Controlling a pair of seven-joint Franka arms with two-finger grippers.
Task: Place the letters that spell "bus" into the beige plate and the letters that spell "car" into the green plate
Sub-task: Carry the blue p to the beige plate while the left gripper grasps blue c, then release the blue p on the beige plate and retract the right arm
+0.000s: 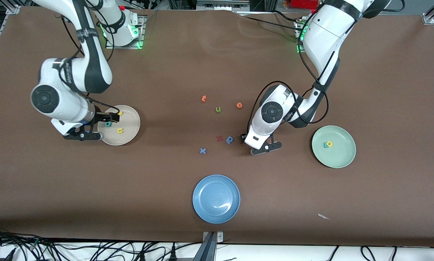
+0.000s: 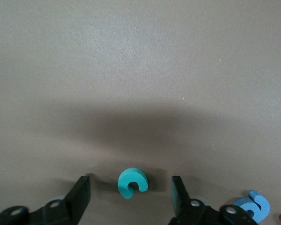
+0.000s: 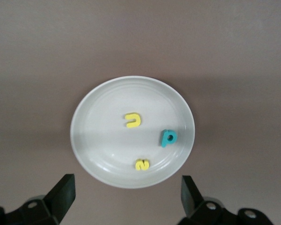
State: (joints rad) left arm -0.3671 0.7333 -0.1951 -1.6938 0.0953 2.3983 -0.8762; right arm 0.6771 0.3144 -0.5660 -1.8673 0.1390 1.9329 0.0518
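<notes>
The beige plate (image 1: 129, 135) (image 3: 91, 140) lies toward the right arm's end of the table. It holds a yellow "u" (image 1: 120, 131) (image 3: 133, 120), a teal "b" (image 1: 108, 124) (image 3: 168, 138) and a yellow "s" (image 1: 120, 113) (image 3: 142, 164). My right gripper (image 1: 111, 117) (image 3: 126, 182) hangs open over the plate's rim, holding nothing. My left gripper (image 1: 243, 138) (image 2: 130, 183) is down at the table, open, its jaws on either side of the teal "c" (image 2: 132, 182) without touching it. The green plate (image 1: 342, 159) holds a yellow "a" (image 1: 329, 144) and a teal "r" (image 1: 325, 145).
Loose letters lie mid-table: a darker blue one (image 1: 230, 139) (image 2: 254, 205) and a red one (image 1: 219, 138) beside my left gripper, a blue "x" (image 1: 202, 150), an olive "u" (image 1: 218, 109), two orange ones (image 1: 203, 98) (image 1: 239, 105). A blue plate (image 1: 216, 198) sits nearest the camera.
</notes>
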